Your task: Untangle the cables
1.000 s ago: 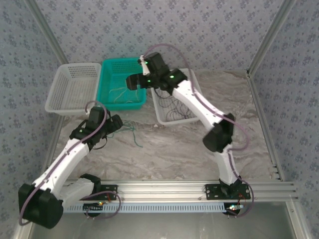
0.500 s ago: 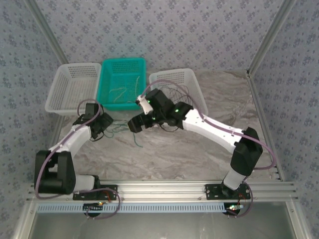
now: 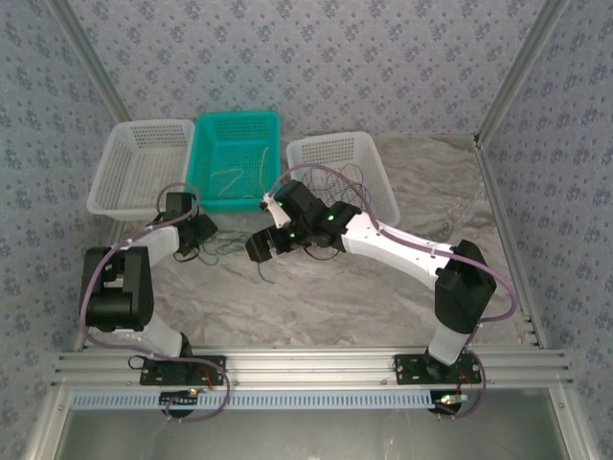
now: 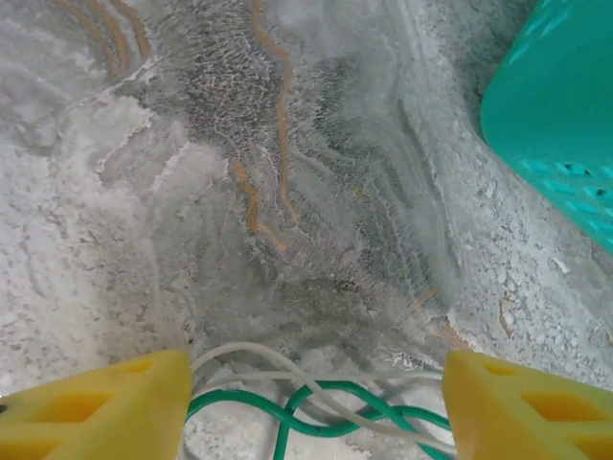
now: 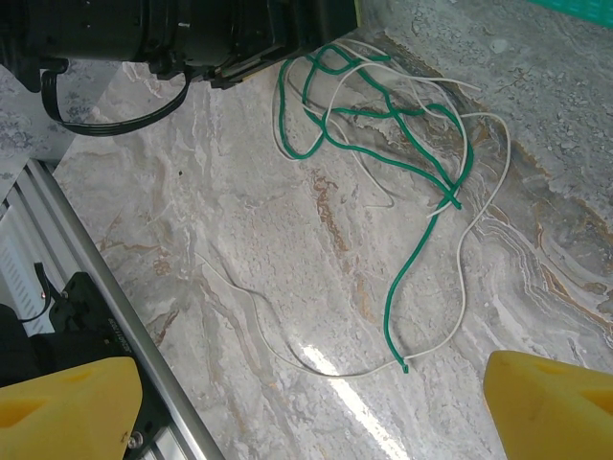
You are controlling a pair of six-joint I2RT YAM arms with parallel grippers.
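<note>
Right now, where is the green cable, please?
Top view: the green cable lies on the table left of centre, near the teal basket, tangled with white cables.

No legible text, no labels (wallpaper (image 3: 287, 57) merely patterned)

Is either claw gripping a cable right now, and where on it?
No, nothing is gripped. The left claw stands open astride the twisted green and white cables; the right claw hangs open, clear of them.
</note>
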